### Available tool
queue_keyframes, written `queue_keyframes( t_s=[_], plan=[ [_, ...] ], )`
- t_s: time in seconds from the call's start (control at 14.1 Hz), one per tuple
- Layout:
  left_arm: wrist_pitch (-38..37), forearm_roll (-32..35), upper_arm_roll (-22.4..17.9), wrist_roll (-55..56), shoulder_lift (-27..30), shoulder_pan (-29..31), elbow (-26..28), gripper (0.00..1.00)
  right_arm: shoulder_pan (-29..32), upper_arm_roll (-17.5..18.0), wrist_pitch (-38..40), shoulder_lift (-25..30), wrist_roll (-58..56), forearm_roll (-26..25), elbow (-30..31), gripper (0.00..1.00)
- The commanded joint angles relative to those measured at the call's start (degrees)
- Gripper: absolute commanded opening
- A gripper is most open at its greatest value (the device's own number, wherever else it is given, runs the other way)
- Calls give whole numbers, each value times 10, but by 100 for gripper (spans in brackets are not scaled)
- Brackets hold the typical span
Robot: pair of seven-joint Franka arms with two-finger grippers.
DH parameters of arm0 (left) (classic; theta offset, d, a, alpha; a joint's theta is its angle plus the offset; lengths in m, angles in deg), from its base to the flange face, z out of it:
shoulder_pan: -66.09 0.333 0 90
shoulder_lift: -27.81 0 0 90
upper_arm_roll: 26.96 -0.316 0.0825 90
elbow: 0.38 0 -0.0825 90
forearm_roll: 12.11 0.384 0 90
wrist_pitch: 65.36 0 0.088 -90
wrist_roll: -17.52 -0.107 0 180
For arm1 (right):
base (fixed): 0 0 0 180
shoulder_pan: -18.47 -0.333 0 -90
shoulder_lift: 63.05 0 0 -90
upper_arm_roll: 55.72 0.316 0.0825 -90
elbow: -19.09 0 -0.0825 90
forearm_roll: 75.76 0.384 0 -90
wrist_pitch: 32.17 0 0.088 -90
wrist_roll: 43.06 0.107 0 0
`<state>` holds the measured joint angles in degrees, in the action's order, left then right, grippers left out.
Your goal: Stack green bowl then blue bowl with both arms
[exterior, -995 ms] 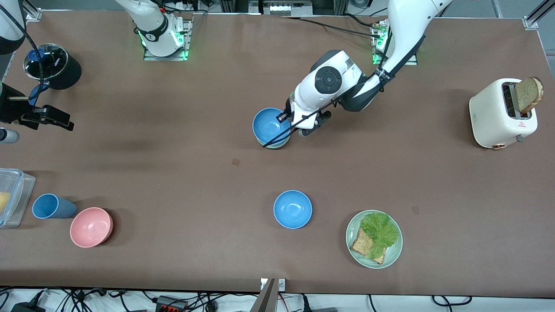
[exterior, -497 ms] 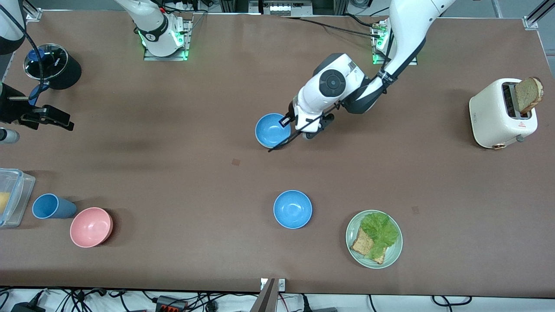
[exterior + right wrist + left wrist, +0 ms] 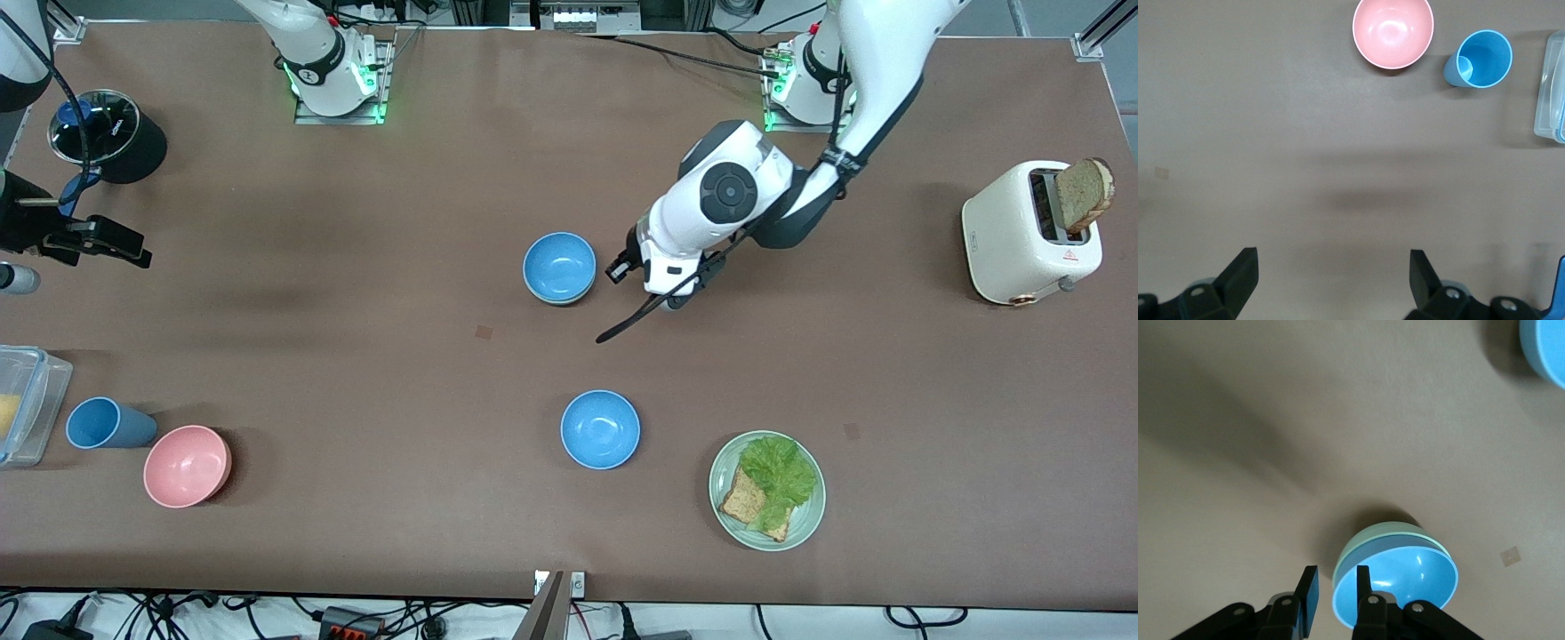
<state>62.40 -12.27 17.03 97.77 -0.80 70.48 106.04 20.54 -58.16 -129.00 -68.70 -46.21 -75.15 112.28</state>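
A sky-blue bowl point(image 3: 559, 265) sits nested in the pale green bowl point(image 3: 557, 300), of which only the rim shows under it, in the middle of the table. The stack also shows in the left wrist view: blue bowl point(image 3: 1405, 587), green bowl point(image 3: 1371, 537). My left gripper point(image 3: 616, 268) point(image 3: 1337, 587) is open and empty, just beside the stack toward the left arm's end, touching nothing. A second blue bowl point(image 3: 600, 429) point(image 3: 1546, 350) stands alone nearer the front camera. My right gripper point(image 3: 116, 246) point(image 3: 1331, 267) is wide open and empty, waiting over the right arm's end of the table.
A green plate with lettuce and toast point(image 3: 805, 524) lies beside the second blue bowl. A white toaster point(image 3: 1013, 233) holding bread stands at the left arm's end. A pink bowl point(image 3: 187, 465) point(image 3: 1393, 30), a blue cup point(image 3: 102, 423) point(image 3: 1479, 59) and a clear container point(image 3: 27, 400) are at the right arm's end.
My left gripper let go of the blue bowl, which now rests in the green bowl, and drew back toward the left arm's end. The right arm has not moved.
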Motion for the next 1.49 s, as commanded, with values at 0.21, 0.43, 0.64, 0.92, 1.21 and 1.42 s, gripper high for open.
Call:
queue_keyframes(
  t_s=[0.21, 0.43, 0.64, 0.92, 1.21, 1.42],
  plan=[
    [-176, 11, 9, -141, 13, 48, -89, 70, 0, 2, 5, 9, -3, -10, 8, 100],
    [-201, 12, 9, -185, 18, 69, -103, 95, 0, 3, 4, 9, -2, -10, 8, 100],
    [-248, 11, 7, -252, 18, 92, -137, 97, -1, 3, 3, 6, -1, -10, 8, 100],
    [-266, 5, -1, -359, 62, 133, -139, 100, -1, 3, 3, 5, -1, -10, 8, 100],
    [-272, 2, -76, -516, 139, 138, -126, 100, -2, 3, 2, 6, -2, -10, 8, 100],
    [-298, 2, -139, -583, 209, 136, -125, 100, -3, 5, 2, 6, -4, -22, 4, 100]
  ],
)
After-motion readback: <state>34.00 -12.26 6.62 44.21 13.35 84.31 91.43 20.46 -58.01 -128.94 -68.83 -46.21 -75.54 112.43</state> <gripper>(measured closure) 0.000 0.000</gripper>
